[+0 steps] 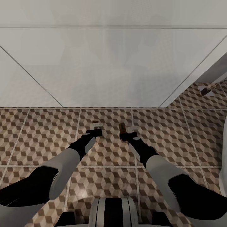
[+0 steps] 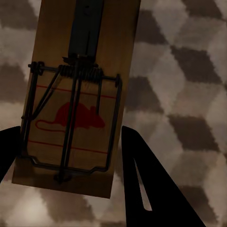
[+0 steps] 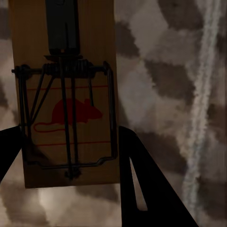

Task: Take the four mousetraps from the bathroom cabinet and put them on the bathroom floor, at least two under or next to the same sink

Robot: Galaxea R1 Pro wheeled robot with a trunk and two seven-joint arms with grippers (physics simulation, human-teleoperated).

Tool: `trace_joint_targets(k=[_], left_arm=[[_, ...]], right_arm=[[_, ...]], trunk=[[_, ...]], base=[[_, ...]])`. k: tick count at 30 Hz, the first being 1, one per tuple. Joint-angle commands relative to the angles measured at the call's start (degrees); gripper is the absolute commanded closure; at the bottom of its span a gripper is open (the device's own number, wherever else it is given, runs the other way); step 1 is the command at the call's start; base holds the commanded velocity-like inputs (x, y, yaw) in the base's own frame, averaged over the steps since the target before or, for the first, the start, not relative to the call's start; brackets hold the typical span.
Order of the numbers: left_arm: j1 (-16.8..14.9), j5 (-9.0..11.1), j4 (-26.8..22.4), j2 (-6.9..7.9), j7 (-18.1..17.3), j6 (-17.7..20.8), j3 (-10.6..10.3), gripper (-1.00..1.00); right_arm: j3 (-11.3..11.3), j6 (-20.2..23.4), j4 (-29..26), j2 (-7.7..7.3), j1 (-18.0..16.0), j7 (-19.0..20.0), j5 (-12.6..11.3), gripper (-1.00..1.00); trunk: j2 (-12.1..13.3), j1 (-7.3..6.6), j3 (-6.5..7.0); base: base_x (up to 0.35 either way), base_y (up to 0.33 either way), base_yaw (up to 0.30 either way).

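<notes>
My left gripper [image 1: 96,128] is shut on a mousetrap [image 2: 75,109], a tan board with dark wire and a red mouse mark, held low over the bathroom floor [image 1: 47,132]. In the left wrist view the dark fingers [image 2: 142,179] press on the board's two long edges. My right gripper [image 1: 127,132] is shut on a second mousetrap [image 3: 66,104], seen edge-on as a brown strip [image 1: 122,127] in the head view. A small tan and dark piece [image 1: 208,90], perhaps another mousetrap, lies on the tiles at the far right. The cabinet and the sink are out of view.
A large white surface [image 1: 110,69] rises just ahead and meets the tiles along a straight line. A white wall or panel [image 1: 201,67] slants off at the right. A white rounded edge [image 1: 224,151] shows at the right border. Patterned tiles stretch under both arms.
</notes>
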Motion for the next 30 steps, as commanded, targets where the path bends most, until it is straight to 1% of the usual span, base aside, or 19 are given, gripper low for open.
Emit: trace_joint_targets(k=[1, 4, 15, 21, 24, 27, 30], left_arm=[[0.0, 0.4, -0.1, 0.00, 0.6, 0.3, -0.4, 1.00], [0.0, 0.4, -0.1, 0.00, 0.6, 0.3, -0.4, 1.00], [0.0, 0.4, -0.2, 0.00, 0.5, 0.0, -0.4, 1.00], [0.0, 0.6, -0.3, 0.00, 0.5, -1.5, -0.4, 1.00], [0.0, 0.6, -0.3, 0.00, 0.5, -1.9, -0.4, 1.00], [0.0, 0.6, -0.4, 0.00, 0.5, -2.0, -0.4, 1.00], [0.0, 0.6, -0.5, 0.00, 0.5, -2.0, -0.4, 1.00]], right_arm=[[0.5, 0.1, -0.1, 0.00, 0.0, -0.5, -0.8, 1.00], [1.0, -0.4, -0.1, 0.00, 0.0, -0.7, -0.9, 1.00], [1.2, -0.8, -0.1, 0.00, 0.0, -0.8, -0.9, 1.00], [1.1, -2.6, -0.1, 0.00, 0.0, -0.8, -1.2, 1.00], [1.1, -3.1, -0.2, 0.00, 0.0, -0.8, -2.6, 1.00], [1.1, -3.2, -0.2, 0.00, 0.0, -0.8, -5.4, 1.00], [1.1, -3.3, -0.2, 0.00, 0.0, -0.9, -6.8, 1.00]], trunk=[[0.0, -0.01, -0.03], [0.0, -0.01, -0.03], [0.0, -0.01, -0.03], [0.0, -0.01, -0.03], [0.0, -0.01, -0.03], [0.0, -0.01, -0.03], [0.0, -0.01, -0.03]], base=[[0.000, 0.000, 0.000], [0.000, 0.000, 0.000], [0.000, 0.000, 0.000], [0.000, 0.000, 0.000], [0.000, 0.000, 0.000], [0.000, 0.000, 0.000], [0.000, 0.000, 0.000]])
